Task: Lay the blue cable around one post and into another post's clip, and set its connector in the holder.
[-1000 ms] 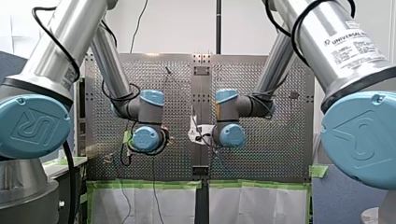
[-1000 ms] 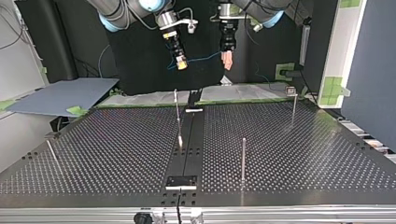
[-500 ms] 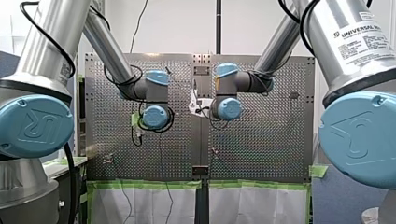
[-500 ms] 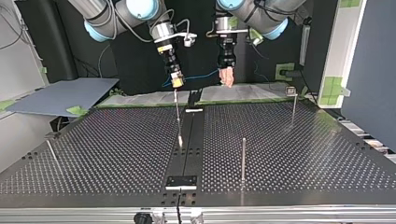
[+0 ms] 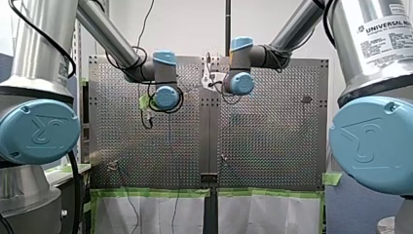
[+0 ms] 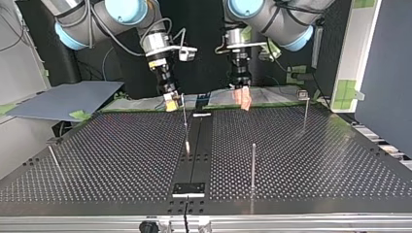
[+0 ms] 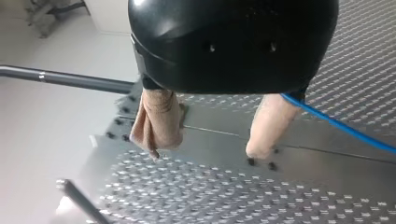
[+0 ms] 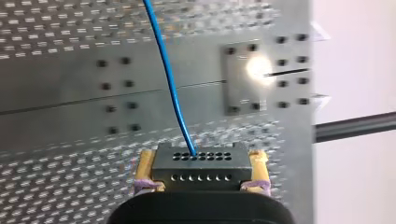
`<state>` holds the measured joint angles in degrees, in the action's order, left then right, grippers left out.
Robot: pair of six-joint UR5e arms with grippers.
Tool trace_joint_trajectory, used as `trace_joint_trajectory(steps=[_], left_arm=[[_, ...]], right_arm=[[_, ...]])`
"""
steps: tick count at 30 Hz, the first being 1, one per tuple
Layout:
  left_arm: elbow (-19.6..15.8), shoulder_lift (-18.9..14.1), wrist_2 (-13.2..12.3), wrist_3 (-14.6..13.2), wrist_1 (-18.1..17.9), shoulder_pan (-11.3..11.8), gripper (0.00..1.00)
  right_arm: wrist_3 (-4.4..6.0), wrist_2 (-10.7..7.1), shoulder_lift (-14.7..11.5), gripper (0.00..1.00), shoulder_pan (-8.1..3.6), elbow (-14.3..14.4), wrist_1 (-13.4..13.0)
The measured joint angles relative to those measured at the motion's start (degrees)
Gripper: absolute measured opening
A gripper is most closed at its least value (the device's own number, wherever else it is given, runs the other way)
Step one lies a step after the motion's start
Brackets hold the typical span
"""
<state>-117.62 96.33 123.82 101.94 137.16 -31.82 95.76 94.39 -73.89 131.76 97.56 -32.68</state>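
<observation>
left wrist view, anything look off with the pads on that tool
One thing stands out: the two beige pads of my left tool do not match. One is bulky, creased and ragged at its tip, like a loose wrap; the other is slim and smooth. The blue cable runs beside the slim one.

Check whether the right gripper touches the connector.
Touching. The right wrist view shows the connector pinched between the right gripper's yellow pads, both pressed against its sides.
</observation>
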Motion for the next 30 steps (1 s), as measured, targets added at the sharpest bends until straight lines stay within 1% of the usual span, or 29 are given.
trace_joint_trajectory(steps=[6,10,14,16,19,24,28,30], left_arm=[[2.8,-2.8,0.1,0.3,2.8,1.6,1.00],[4.7,-4.7,-0.1,1.4,4.7,3.2,1.00],[6.4,-6.4,-1.2,2.4,6.4,4.8,1.00],[7.3,-7.3,-2.0,2.7,7.3,5.7,1.00],[8.8,-8.8,-3.5,2.9,8.9,7.2,1.00],[11.8,-11.8,-6.5,2.9,11.8,10.2,1.00],[14.0,-14.0,-8.7,2.7,14.1,12.4,1.00],[15.1,-15.0,-9.7,2.6,15.0,13.4,1.00]], right_arm=[[-0.85,-1.47,-2.8,0.00,-0.25,-2.8,2.8],[-1.56,-2.20,-4.6,0.00,0.02,-4.6,4.6],[-2.58,-2.69,-6.0,0.00,0.30,-6.2,6.2],[-3.11,-2.97,-5.9,0.00,0.45,-7.1,7.1],[-3.71,-3.34,-5.1,0.00,0.61,-8.5,8.5],[-4.20,-3.56,-4.4,0.00,0.77,-11.0,11.0],[-5.37,-3.58,-3.1,0.00,1.72,-13.0,13.0],[-5.78,-3.59,-2.3,0.00,2.06,-13.8,13.8]])
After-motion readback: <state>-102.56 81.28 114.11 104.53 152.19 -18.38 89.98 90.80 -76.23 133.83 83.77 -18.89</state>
